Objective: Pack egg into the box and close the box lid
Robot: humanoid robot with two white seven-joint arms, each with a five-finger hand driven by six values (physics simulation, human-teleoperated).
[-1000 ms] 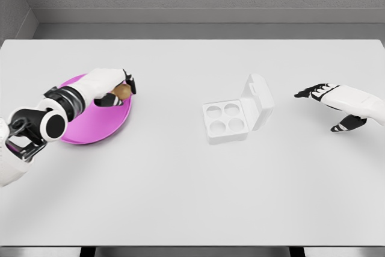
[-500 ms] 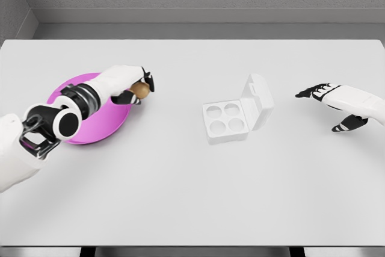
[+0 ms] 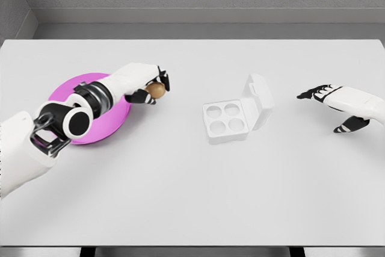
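- Left hand (image 3: 147, 82) grasps the brown egg (image 3: 157, 90), held just past the pink plate (image 3: 63, 89).
- White box (image 3: 227, 121) sits open, 4 cups bare, lid (image 3: 258, 102) upright.
- Right hand (image 3: 337, 103) hovers, fingers released.

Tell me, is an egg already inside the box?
No, all four cups of the open box are empty, and the left hand holds the egg near the plate.

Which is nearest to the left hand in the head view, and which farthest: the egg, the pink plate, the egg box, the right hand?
1. Egg: held in the left hand.
2. Pink plate: just behind that hand, on the left.
3. Egg box: centre-right, lid open.
4. Right hand: far right.
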